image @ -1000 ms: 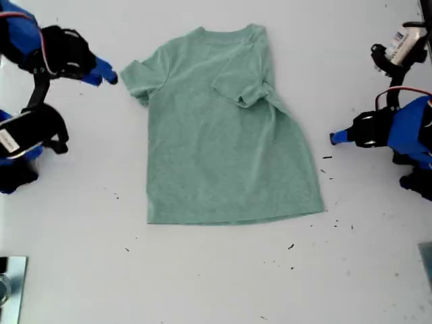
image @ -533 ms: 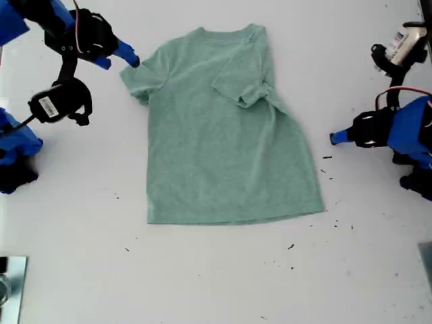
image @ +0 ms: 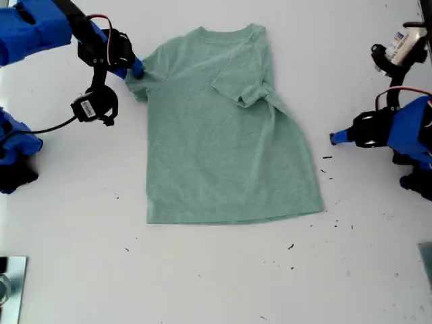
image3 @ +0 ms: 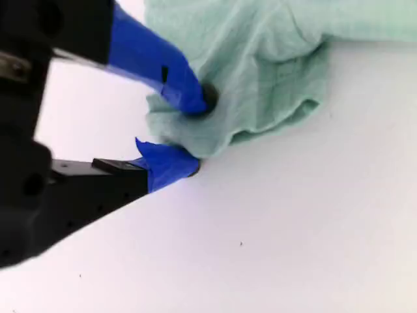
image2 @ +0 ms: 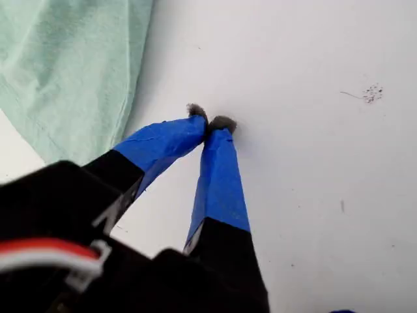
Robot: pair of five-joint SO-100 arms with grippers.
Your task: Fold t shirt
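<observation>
My second gripper (image3: 186, 134) pinched the bunched sleeve hem of the soft, light, limp sage-green cotton t shirt (image: 226, 128), likely the right hold, while my first gripper (image2: 210, 124) rested closed and empty on the white table (image: 216, 283).

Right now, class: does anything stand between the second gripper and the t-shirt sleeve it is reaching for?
No, nothing visible does. My second gripper already has its fingertips on either side of the bunched edge of the t shirt sleeve, at the exterior view's upper left. Only bare white table surrounds it.
</observation>
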